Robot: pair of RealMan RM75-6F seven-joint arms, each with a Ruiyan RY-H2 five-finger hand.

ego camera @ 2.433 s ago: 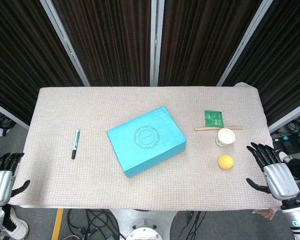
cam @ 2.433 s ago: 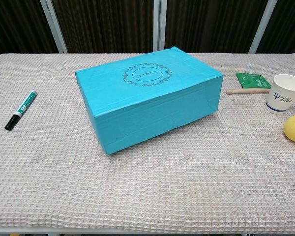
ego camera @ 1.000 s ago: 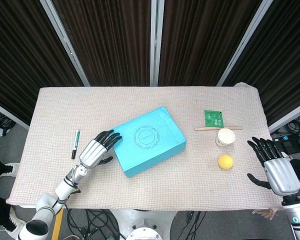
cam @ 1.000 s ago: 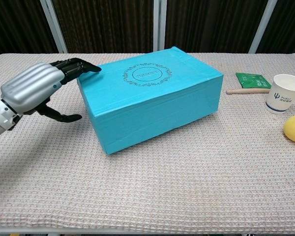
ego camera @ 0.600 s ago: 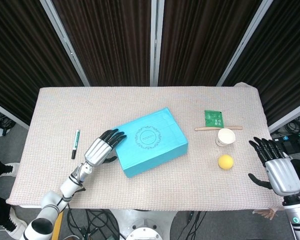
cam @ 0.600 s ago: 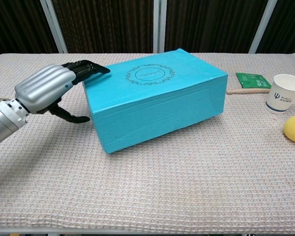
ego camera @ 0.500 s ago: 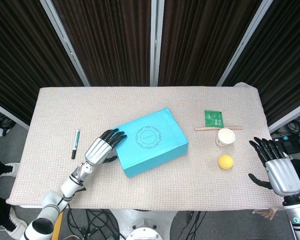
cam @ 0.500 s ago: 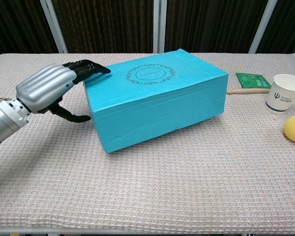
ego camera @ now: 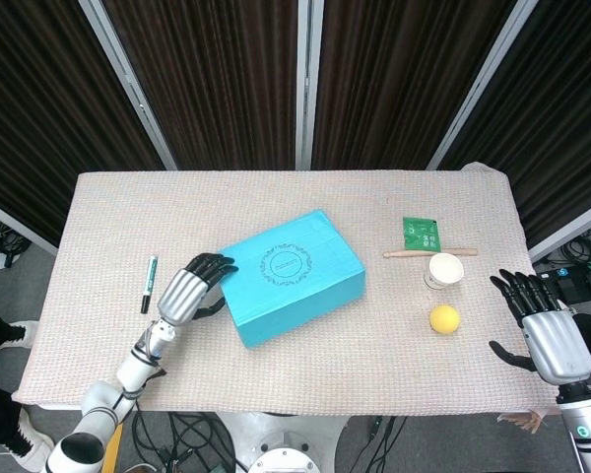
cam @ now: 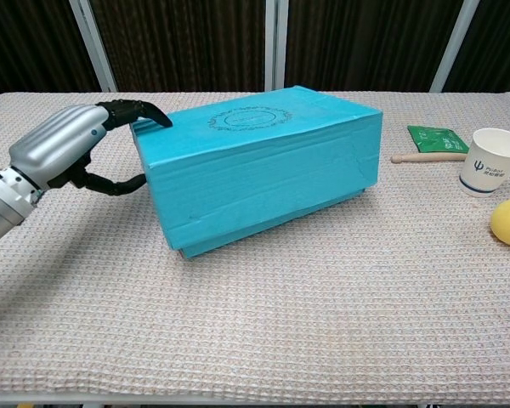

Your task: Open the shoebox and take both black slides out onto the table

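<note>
Left hand (cam: 64,144) gripping, right hand (ego camera: 547,330) spread.

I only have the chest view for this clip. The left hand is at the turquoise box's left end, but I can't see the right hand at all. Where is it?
Observer: In the head view the right hand hovers off the table's near right corner, fingers spread, holding nothing.
Operator: What lies nearest to it?
Observer: The small yellow ball, on the cloth to that hand's left and well apart from it.
Operator: Is the left arm hiding anything from me?
Observer: Yes, a green-and-white marker pen lies just outboard of the left hand, untouched, while that hand grips the end of the turquoise cardboard shoebox.
</note>
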